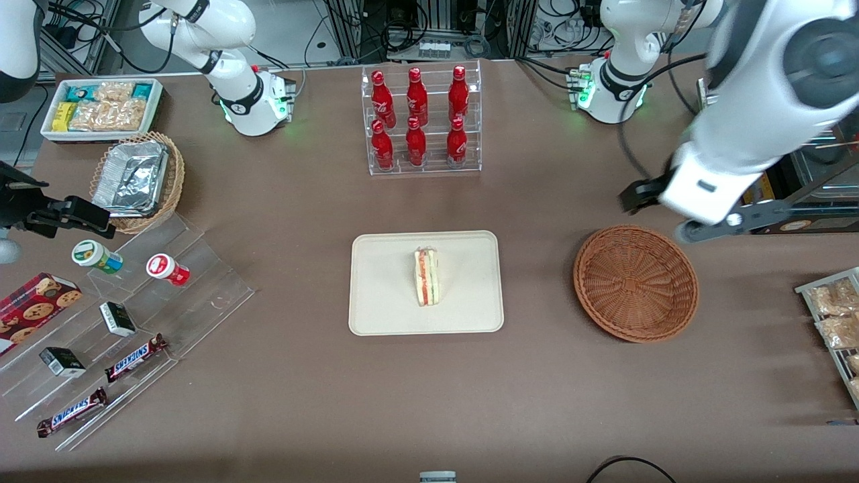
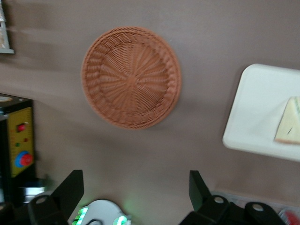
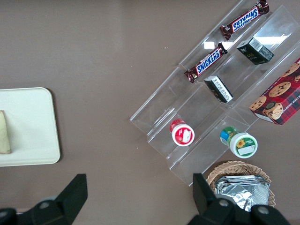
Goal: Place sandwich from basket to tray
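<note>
Six red bottles (image 1: 419, 117) stand in a clear rack (image 1: 423, 164).

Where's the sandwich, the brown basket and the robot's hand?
sandwich (image 1: 427, 276), front view, middle of its striped edge.
basket (image 1: 635, 282), front view, woven bottom.
end effector (image 2: 136, 190), left wrist view, open gap above the table, near the basket.

Round reddish-brown woven wicker basket (image 1: 635, 283) looks rough and ribbed; flat cream rectangular plastic-looking tray (image 1: 382, 282) smooth, matt; brown desk (image 1: 302, 389) matt; black gripper (image 2: 136, 192), its fingers spread wide, matt
</note>
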`<act>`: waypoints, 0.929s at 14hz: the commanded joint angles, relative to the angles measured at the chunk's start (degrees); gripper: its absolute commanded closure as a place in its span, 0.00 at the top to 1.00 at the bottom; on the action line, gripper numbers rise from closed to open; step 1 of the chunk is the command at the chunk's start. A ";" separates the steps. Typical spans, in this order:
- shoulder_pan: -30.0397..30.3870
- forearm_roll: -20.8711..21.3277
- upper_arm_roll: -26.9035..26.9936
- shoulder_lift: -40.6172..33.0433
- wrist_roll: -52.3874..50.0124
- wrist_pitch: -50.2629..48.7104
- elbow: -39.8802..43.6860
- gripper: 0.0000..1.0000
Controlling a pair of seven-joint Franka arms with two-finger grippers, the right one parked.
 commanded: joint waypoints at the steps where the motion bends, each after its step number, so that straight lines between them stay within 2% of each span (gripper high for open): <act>1: 0.48 -3.43 6.03 -4.87 11.17 -2.29 -2.70 0.99; 7: -0.13 -3.44 15.71 -12.96 26.49 -1.51 -11.56 0.99; 9: -0.74 -3.17 17.47 -14.90 27.03 -0.10 -14.12 0.99; 13: -1.10 -3.17 19.23 -14.46 26.59 -0.36 -13.69 0.99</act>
